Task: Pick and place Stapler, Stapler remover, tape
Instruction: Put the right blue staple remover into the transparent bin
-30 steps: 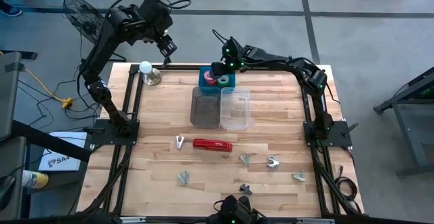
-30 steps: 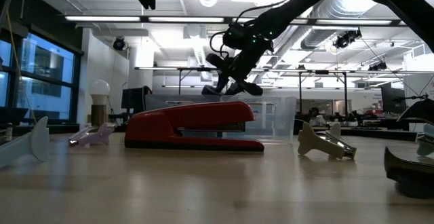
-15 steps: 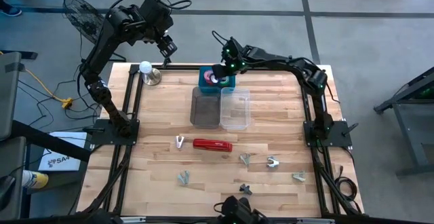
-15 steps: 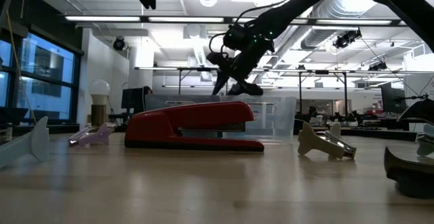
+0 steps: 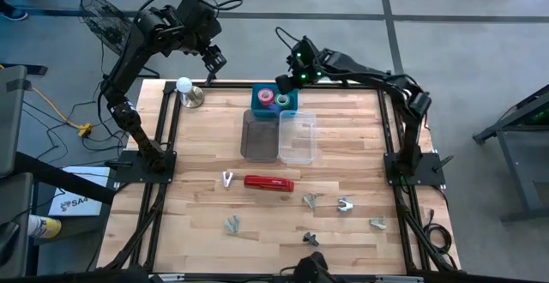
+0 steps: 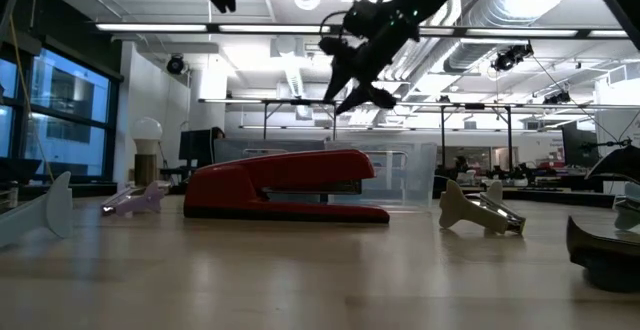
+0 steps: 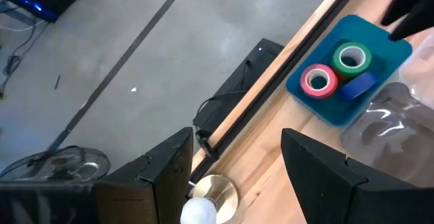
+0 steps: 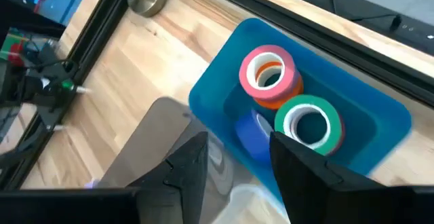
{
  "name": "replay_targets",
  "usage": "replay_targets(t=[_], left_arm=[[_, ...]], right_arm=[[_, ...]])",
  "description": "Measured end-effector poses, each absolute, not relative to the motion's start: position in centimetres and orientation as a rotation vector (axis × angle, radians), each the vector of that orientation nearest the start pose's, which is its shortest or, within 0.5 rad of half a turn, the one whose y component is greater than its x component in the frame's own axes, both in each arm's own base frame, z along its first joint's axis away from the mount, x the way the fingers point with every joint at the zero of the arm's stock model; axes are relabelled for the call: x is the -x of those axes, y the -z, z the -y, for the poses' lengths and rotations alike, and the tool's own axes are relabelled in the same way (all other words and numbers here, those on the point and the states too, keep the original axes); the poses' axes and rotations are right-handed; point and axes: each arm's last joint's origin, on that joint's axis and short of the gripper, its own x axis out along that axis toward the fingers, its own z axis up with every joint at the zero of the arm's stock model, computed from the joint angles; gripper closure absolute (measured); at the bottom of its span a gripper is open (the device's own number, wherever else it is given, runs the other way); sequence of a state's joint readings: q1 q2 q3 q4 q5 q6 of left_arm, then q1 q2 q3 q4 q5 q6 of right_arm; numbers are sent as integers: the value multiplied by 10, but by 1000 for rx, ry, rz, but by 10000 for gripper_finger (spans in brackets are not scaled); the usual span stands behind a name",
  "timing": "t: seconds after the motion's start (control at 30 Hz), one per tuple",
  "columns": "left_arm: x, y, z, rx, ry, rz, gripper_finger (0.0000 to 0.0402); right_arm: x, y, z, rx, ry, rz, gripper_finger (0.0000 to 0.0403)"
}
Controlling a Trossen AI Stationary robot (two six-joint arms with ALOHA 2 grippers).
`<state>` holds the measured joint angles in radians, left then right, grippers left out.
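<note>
The right gripper (image 5: 286, 81), jaws apart and empty, hangs just above the blue bin (image 5: 274, 102) at the table's (image 5: 206, 146) far edge; the left gripper (image 5: 214, 58), open, waits beyond that edge.

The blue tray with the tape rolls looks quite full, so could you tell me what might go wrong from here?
The blue tray is crowded: the pink roll sits on an orange one, beside the green roll, so another roll could topple out. The right gripper, open above it, might clip the rim if it comes down again. The red stapler still lies mid-table among loose staple removers that could be knocked.
</note>
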<state>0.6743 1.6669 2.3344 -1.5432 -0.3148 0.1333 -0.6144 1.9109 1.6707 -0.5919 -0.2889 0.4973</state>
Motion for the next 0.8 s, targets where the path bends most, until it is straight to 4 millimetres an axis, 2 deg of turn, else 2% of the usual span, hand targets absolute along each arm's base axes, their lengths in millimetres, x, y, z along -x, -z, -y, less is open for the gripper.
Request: replay_targets(t=[0.23, 0.5, 0.67, 0.8], left_arm=[[-200, -492, -170, 55, -842, -940, 182], [-200, -492, -170, 59, -834, -939, 182], [-201, -492, -170, 68, -813, -932, 182], [-201, -492, -170, 74, -797, -923, 182]], right_arm=[[-325, -325, 212, -744, 496, -693, 253], [-285, -371, 168, -706, 567, -730, 253], [-263, -384, 135, -684, 648, -823, 253], [-257, -386, 108, -637, 636, -918, 253]])
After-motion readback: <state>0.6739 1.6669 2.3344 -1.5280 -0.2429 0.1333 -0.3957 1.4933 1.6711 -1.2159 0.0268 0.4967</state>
